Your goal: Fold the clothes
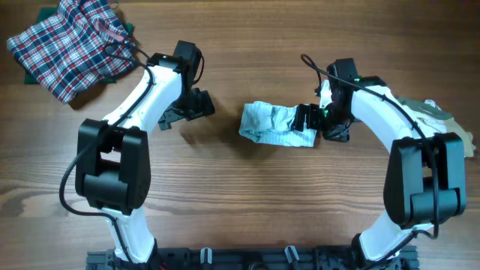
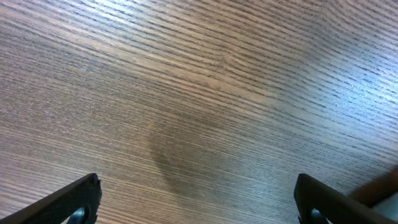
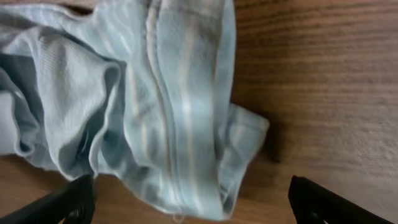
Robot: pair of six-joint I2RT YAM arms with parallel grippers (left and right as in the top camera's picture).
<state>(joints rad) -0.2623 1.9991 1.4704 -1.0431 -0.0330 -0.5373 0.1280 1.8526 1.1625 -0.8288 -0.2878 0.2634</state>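
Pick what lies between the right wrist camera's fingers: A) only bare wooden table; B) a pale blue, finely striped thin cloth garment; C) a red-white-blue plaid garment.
B: the pale blue, finely striped thin cloth garment lies crumpled on the wooden table between the spread right fingers.

No legible text or labels anywhere

We see a brown wooden worktop (image 2: pixel 217 74) with fine, ridged grain and a soft sheen. The pale blue-white striped garment (image 3: pixel 168 112) is thin, soft, matt cloth, rumpled, with stitched seams. The red-white-blue plaid garment (image 1: pixel 71 45) is woven cloth. The black fingers (image 3: pixel 62 205) look like matt plastic.
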